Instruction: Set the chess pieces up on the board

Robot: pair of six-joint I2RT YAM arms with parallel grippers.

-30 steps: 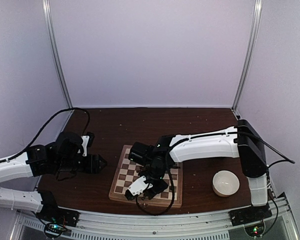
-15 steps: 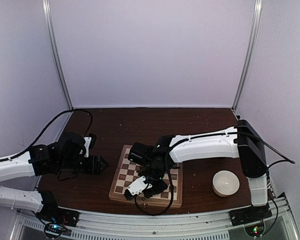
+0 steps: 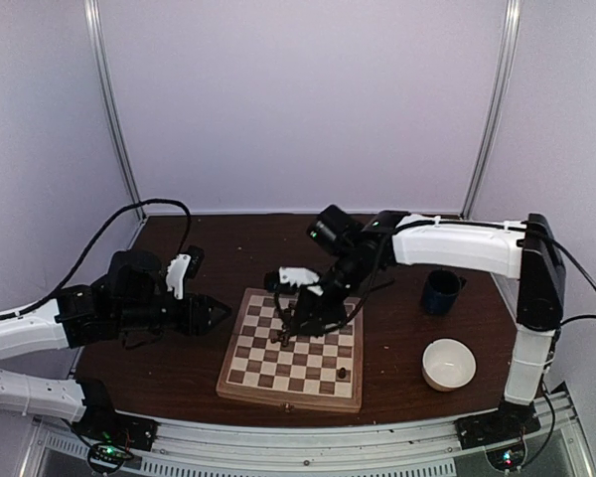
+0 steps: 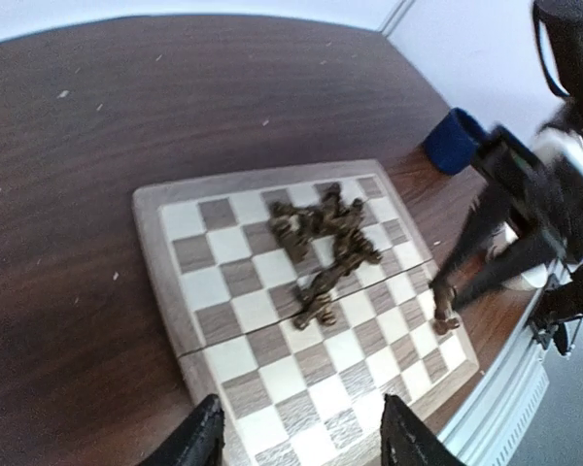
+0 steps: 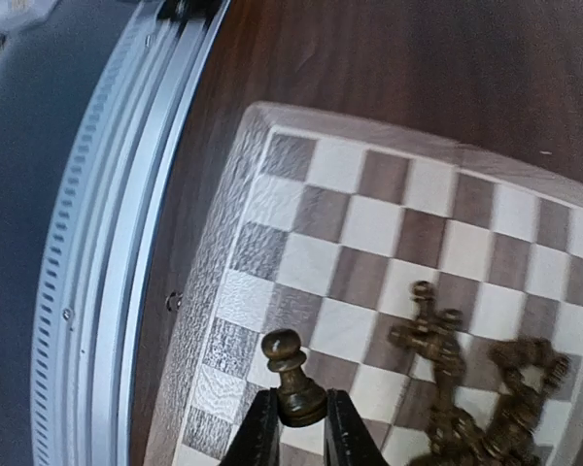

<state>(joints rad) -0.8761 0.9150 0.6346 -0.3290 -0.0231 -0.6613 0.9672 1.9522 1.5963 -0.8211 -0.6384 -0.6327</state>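
Pinched only by its base in the right gripper (image 5: pixel 297 413), the dark brown turned pawn (image 5: pixel 283 369) could be tipped; the left gripper (image 4: pixel 306 439) is held open.

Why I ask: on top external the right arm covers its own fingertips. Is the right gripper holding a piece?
Observer: Yes. The right wrist view shows the right gripper shut on a pawn, clamped at its base with the head up.
Operator: Where are the others?
Observer: The left wrist view shows the remaining chess pieces lying in a tangled heap around the middle of the board.
Operator: And the left gripper?
Observer: Its own wrist view shows the left gripper open, with nothing between its fingers.
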